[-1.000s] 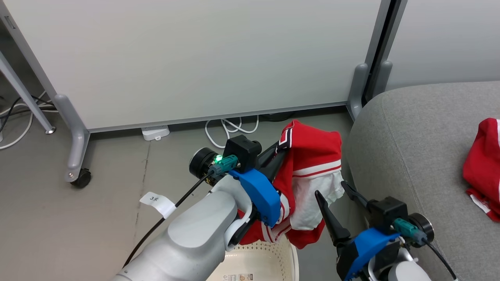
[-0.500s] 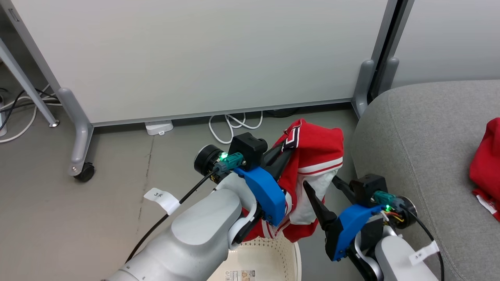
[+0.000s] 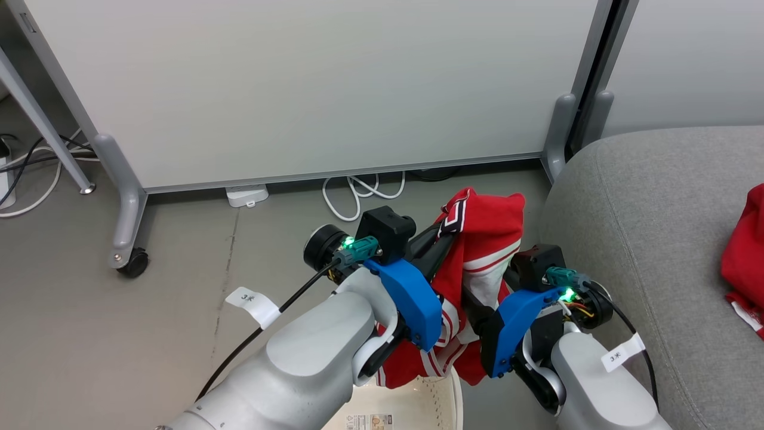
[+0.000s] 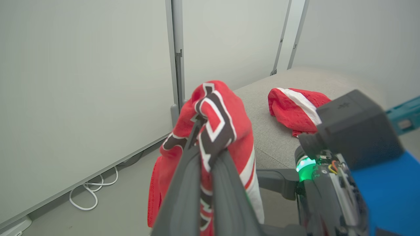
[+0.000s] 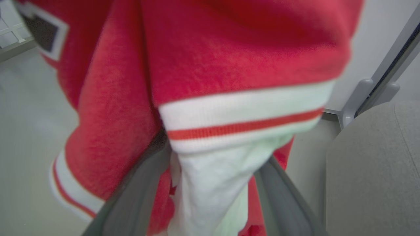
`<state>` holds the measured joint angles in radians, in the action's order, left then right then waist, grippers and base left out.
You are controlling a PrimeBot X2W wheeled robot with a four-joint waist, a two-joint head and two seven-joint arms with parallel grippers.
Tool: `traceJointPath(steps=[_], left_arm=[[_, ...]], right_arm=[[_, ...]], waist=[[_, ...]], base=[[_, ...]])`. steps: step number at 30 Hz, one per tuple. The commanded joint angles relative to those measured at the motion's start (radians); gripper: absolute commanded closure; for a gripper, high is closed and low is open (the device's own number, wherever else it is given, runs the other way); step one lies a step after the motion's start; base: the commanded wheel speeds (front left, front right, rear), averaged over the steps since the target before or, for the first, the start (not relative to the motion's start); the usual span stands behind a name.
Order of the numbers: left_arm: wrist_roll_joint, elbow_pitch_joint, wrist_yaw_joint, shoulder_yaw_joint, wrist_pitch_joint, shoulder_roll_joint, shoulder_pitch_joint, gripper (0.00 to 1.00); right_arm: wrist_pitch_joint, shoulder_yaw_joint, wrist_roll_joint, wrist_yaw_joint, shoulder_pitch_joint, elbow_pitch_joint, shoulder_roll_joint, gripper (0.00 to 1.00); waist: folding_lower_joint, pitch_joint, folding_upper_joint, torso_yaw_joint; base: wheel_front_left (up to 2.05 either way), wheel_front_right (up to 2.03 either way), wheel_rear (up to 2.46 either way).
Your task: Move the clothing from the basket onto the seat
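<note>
A red sports garment (image 3: 489, 221) with black-and-white block lettering hangs in the air just left of the seat (image 3: 644, 227), its lower folds trailing down to the rim of the cream perforated basket (image 3: 430, 391) at the near edge of the head view. The left gripper (image 4: 198, 126) is clamped on the garment, its two dark fingers pinched together through the lettered fabric near the top. The right gripper (image 5: 215, 164) stands spread wide close against the garment's right side, a white panel below a red-and-white striped band hanging between its fingers (image 5: 282, 196); whether those fingers press the cloth cannot be told.

A second red garment (image 3: 743, 245) with a white stripe lies crumpled on the light-grey seat, well to the right of the one held up and apart from both arms.

Beyond the arms, on the far side, a pale partition panel (image 3: 310, 89) on grey feet stands across the grey floor (image 3: 119, 334), with a loop of white cable (image 3: 358, 197) lying at its base and a black caster (image 3: 132, 263) to the left.
</note>
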<state>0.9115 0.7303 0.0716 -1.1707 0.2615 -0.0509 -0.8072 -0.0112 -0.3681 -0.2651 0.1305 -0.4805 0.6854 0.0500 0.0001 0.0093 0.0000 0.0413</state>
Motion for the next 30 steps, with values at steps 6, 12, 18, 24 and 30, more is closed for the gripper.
traceJointPath(steps=[6, 12, 18, 24, 30], left_arm=[[0.013, 0.0, 0.004, -0.001, 0.005, 0.001, -0.02, 1.0], [0.009, 0.014, 0.0, 0.006, 0.005, 0.001, -0.019, 1.0], [0.009, 0.022, 0.003, 0.009, 0.005, 0.001, -0.015, 1.0], [0.006, 0.025, 0.0, 0.013, 0.005, 0.001, -0.013, 1.0], [0.009, 0.028, -0.006, 0.011, 0.005, 0.001, -0.003, 0.88]], right_arm=[[-0.045, -0.033, -0.031, 0.001, -0.043, 0.06, 0.001, 1.0], [-0.081, -0.048, -0.051, 0.001, -0.058, 0.097, 0.001, 1.0], [-0.106, -0.055, -0.059, 0.001, -0.076, 0.125, 0.001, 1.0], [-0.122, -0.067, -0.072, 0.001, -0.085, 0.14, 0.001, 1.0], [-0.138, -0.076, -0.083, 0.001, -0.091, 0.154, 0.001, 1.0]], waist=[[-0.0001, -0.005, 0.0, 0.002], [-0.0001, -0.011, 0.0, -0.002], [-0.0001, -0.014, 0.0, -0.006], [-0.0001, -0.016, 0.0, -0.009], [-0.0001, -0.019, 0.0, -0.01]], base=[[0.0, 0.0, 0.0], [0.0, 0.0, 0.0], [0.0, 0.0, 0.0], [0.0, 0.0, 0.0], [0.0, 0.0, 0.0]])
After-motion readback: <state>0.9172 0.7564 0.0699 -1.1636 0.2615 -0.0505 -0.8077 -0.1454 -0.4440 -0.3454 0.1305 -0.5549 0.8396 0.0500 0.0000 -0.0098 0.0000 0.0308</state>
